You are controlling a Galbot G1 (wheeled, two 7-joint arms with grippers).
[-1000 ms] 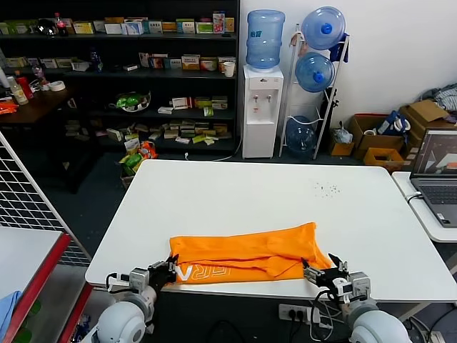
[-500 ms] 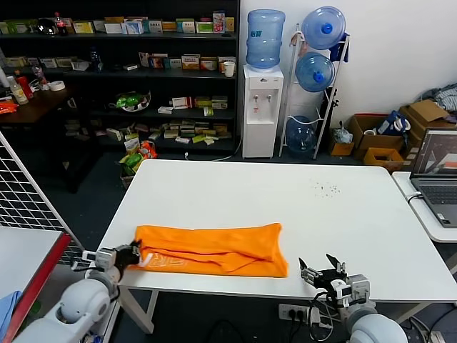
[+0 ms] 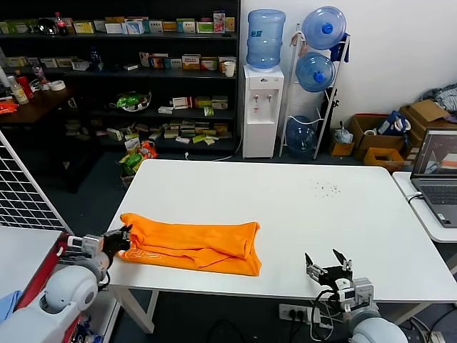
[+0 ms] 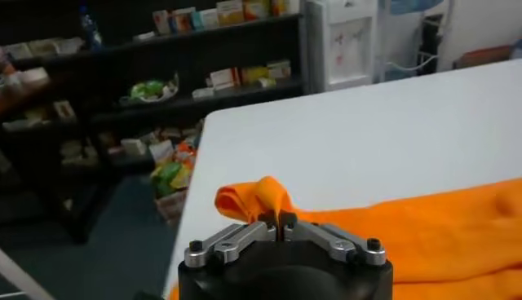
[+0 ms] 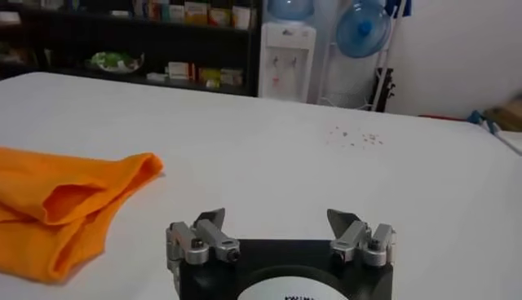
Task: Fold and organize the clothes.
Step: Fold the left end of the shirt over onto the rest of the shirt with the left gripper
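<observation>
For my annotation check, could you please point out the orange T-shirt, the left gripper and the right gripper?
orange T-shirt (image 3: 189, 246): head view, middle of the folded fabric.
left gripper (image 4: 277, 221): left wrist view, between its fingertips, pinching a shirt corner.
right gripper (image 5: 277, 220): right wrist view, between its open fingertips.

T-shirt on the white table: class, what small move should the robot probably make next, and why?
Probably stop pulling and let go. The left gripper is shut on the edge of the orange T-shirt, which lies folded lengthwise near the left corner of the table. The right gripper is open over bare table, off the shirt, so it could then come in for the next fold.
</observation>
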